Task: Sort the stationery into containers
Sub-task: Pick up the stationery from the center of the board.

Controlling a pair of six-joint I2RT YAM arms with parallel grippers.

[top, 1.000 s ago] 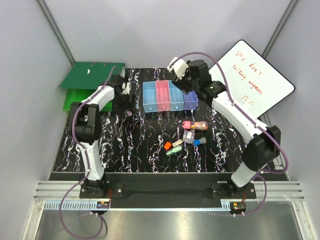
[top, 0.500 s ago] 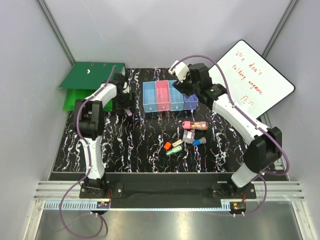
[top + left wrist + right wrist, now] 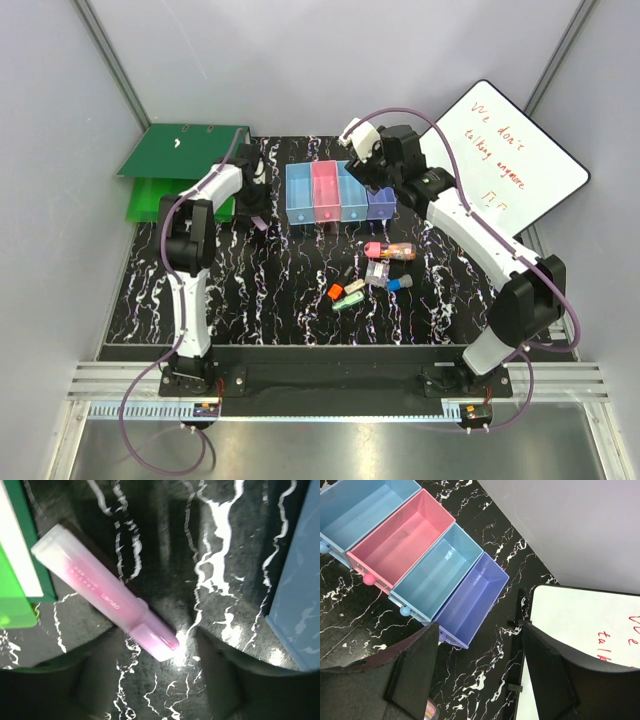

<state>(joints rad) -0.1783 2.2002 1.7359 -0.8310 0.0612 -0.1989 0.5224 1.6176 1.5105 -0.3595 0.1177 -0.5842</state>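
**Left pincer lines up on the pink highlighter, right pincer hangs over the bins**

Left gripper (image 3: 159,650) is spread wide and empty, low over the mat. The pink highlighter (image 3: 100,592) lies flat, slanting from 10 to 4 o'clock in the wrist view, its stepped end just between the fingers. The good play, I'd say: turn the wrist so the jaws cross the barrel squarely, shift up toward its middle, then close, because a pinch on that end could squirt it away. From above, the highlighter sits at 8 o'clock of the containers (image 3: 340,192), near the green binders (image 3: 175,165). The other stationery (image 3: 372,272) waits at their 5 o'clock. Right gripper (image 3: 480,630) is released, holding nothing, over the row's 3 o'clock end.
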